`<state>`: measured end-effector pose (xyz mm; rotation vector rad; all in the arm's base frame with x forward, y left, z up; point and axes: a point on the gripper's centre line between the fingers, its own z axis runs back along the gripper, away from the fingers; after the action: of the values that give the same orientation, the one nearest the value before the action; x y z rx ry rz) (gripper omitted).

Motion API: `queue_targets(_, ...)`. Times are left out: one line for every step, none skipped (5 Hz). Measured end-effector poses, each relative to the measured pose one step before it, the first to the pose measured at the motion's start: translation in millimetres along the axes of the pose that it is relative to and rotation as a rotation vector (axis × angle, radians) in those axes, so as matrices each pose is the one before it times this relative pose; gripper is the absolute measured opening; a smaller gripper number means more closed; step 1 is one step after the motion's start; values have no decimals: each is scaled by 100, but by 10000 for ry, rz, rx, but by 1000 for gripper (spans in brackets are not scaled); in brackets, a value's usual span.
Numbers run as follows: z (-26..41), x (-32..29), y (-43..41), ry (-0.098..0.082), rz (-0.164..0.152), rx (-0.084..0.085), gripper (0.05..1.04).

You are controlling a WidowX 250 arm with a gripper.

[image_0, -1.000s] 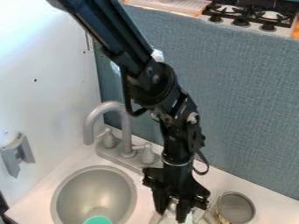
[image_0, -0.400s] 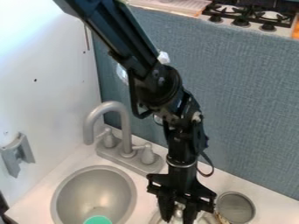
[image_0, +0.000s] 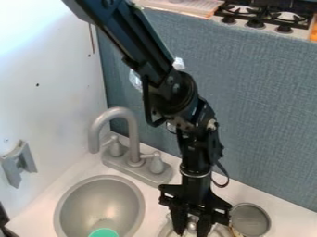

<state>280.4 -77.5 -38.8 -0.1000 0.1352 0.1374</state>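
A white wall and a blue-grey textured panel meet behind a white surface with a toy sink set into it. Beyond the panel I see one stove, with two burners and three knobs in view.

My arm slants down from the top, and my tool hangs low at the bottom edge of the view. Its two fingers stand apart, with part of one shiny metal object between them; whether they touch it I cannot tell. That object lies on the surface directly under me, largely hidden by the tool and cut off by the view's edge.

Just beside it, on the view's right, one round grey-topped container crowds my space. To the view's left, one curved faucet rises between two handles on a single base. In front of it is one round grey basin with one turquoise round thing inside. One grey bracket is on the white wall.
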Motion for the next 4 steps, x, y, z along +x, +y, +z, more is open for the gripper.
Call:
queue_targets(75,-130,241,137,-30,272,595)
queue_targets(170,-593,-482,217,32,452,884)
queue_targets(3492,183,-168,-956,689,175,1012)
queue_targets(2545,-588,-796,-461,-10,78,1008)
